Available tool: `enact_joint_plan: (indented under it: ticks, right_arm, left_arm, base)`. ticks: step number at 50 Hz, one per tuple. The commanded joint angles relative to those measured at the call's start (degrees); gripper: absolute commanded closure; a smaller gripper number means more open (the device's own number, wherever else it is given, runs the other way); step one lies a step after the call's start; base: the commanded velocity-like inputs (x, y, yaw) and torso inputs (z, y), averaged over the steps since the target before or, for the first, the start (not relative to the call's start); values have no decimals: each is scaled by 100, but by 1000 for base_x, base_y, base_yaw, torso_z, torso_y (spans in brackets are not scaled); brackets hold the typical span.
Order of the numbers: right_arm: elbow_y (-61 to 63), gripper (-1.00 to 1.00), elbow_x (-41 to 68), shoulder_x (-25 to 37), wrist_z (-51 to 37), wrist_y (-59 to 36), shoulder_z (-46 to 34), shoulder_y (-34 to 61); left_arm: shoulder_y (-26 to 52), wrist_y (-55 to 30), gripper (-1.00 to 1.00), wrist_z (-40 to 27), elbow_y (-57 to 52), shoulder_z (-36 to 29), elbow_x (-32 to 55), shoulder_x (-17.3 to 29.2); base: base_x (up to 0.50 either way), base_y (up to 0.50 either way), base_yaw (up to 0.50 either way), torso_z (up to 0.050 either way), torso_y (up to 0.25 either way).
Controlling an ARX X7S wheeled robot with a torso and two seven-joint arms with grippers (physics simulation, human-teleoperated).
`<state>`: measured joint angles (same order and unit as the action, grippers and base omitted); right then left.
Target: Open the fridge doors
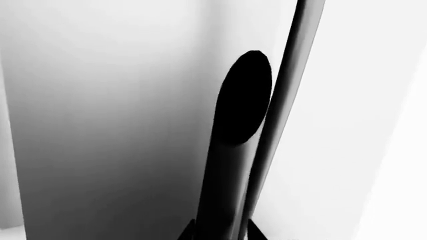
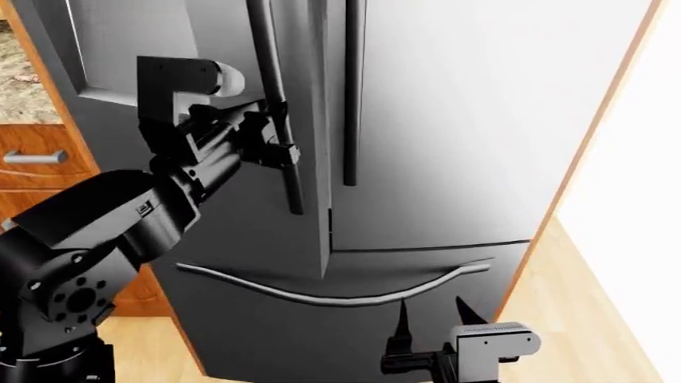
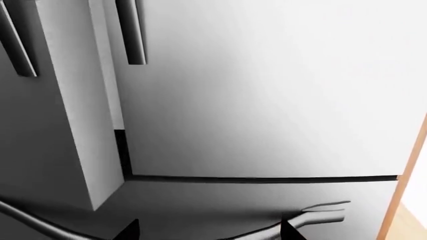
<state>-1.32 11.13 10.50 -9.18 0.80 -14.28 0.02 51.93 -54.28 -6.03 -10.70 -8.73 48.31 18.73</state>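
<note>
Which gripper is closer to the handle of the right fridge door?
Left. The left gripper is at the left door's handle, beside the right door's handle; the right gripper hangs low, before the drawer front.

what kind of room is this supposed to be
Most likely a simulated home kitchen: a steel French-door fridge with a freezer drawer below, brown wooden cabinets beside it, and a stone-look countertop.

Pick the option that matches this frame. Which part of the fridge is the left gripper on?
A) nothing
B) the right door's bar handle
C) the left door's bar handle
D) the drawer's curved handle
C: in the head view the left gripper is at the left door's bar handle, and that left door stands slightly ajar.
</note>
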Motion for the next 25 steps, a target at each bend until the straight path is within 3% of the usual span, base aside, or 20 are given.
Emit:
enact_joint_plan:
  ticks: [1, 15, 25]
  right_arm:
    - [-100, -100, 41, 10, -23, 3, -33, 30]
    - [-163, -100, 56, 36, -28, 21, -102, 78]
    - [-138, -100, 61, 65, -63, 17, -136, 70]
  left_arm:
    - [-94, 359, 100, 471, 202, 202, -5, 377]
    - [-315, 349, 100, 741, 46, 457, 184, 879]
    - [-673, 85, 100, 637, -478, 997, 662, 1364]
  base:
    - [0, 0, 0, 0, 0]
    - [0, 1, 2, 0, 0]
    - [0, 2, 3, 0, 0]
